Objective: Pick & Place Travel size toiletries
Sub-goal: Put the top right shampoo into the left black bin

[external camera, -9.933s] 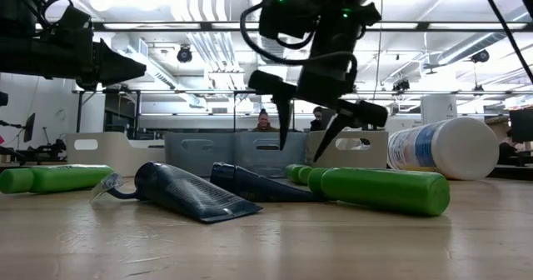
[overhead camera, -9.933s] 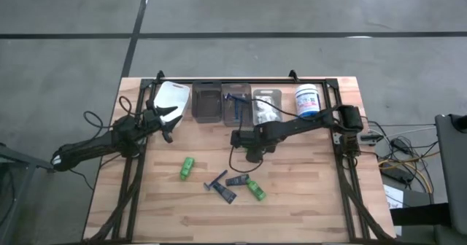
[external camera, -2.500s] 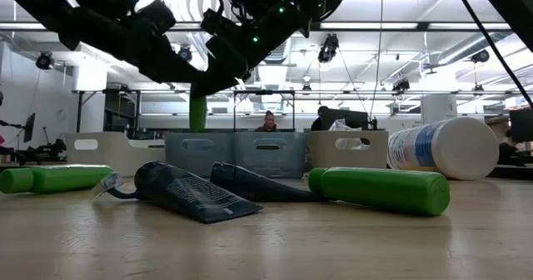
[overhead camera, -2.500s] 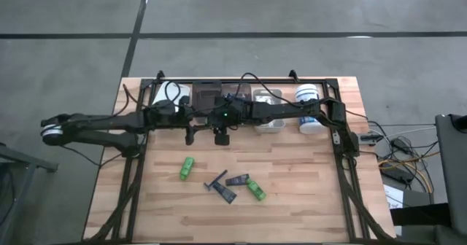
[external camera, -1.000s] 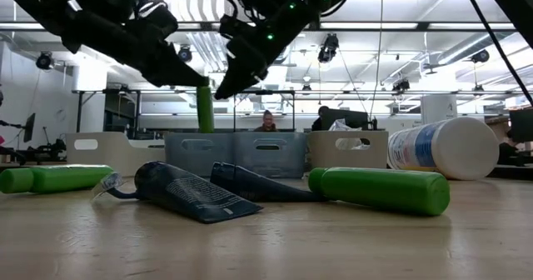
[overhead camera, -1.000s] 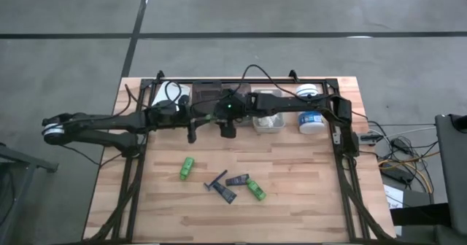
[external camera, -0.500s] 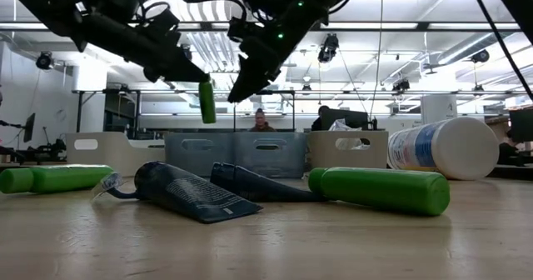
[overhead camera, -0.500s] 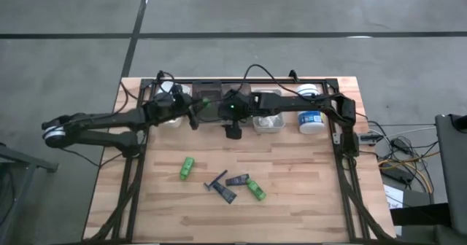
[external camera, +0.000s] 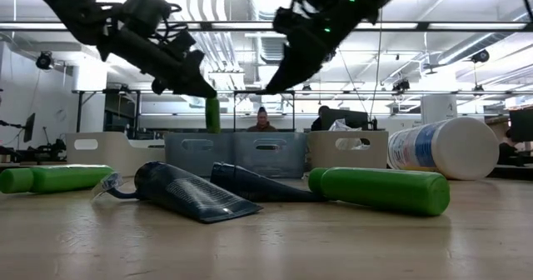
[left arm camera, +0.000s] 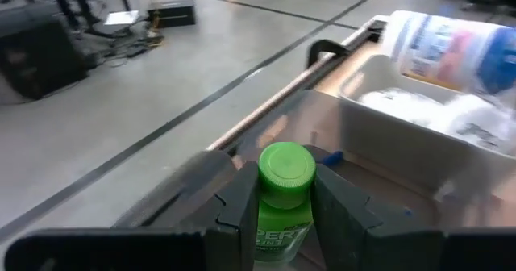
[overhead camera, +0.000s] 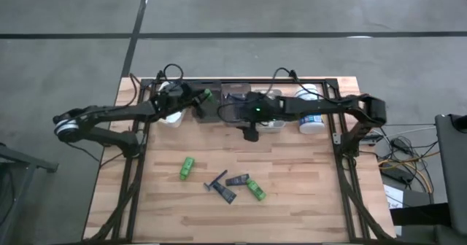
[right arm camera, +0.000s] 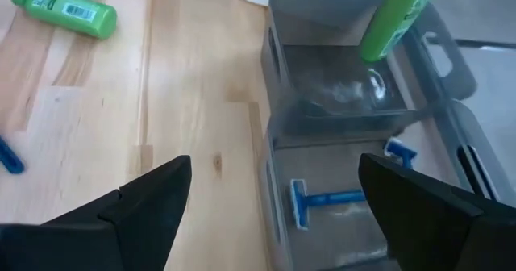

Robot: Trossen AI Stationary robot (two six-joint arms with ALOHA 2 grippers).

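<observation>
Green bottles, three: one clamped in the left gripper (left arm camera: 280, 210), held upright above the dark bin (overhead camera: 207, 108) at the far edge; two lying on the table (overhead camera: 306, 208), the left bottle (overhead camera: 187, 167) and the right bottle (overhead camera: 255, 189). Right gripper (right arm camera: 270, 194) spread wide, holding nothing, over the bins. Two blue razors lie in the clear bin (right arm camera: 451, 158); one white tub (overhead camera: 309, 118) far right.

Three green bottles (overhead camera: 206, 95) are showing: one hanging over the bins, two (overhead camera: 187, 167) (overhead camera: 255, 189) lying on the table. Two dark tubes (overhead camera: 237, 180) (overhead camera: 227, 195) are lying there too, with one blue razor (overhead camera: 216, 181). Two more blue razors are lying in a bin. Four bins (external camera: 266, 151) are sitting in a row. One white tub (overhead camera: 312, 123) is lying beside them.
</observation>
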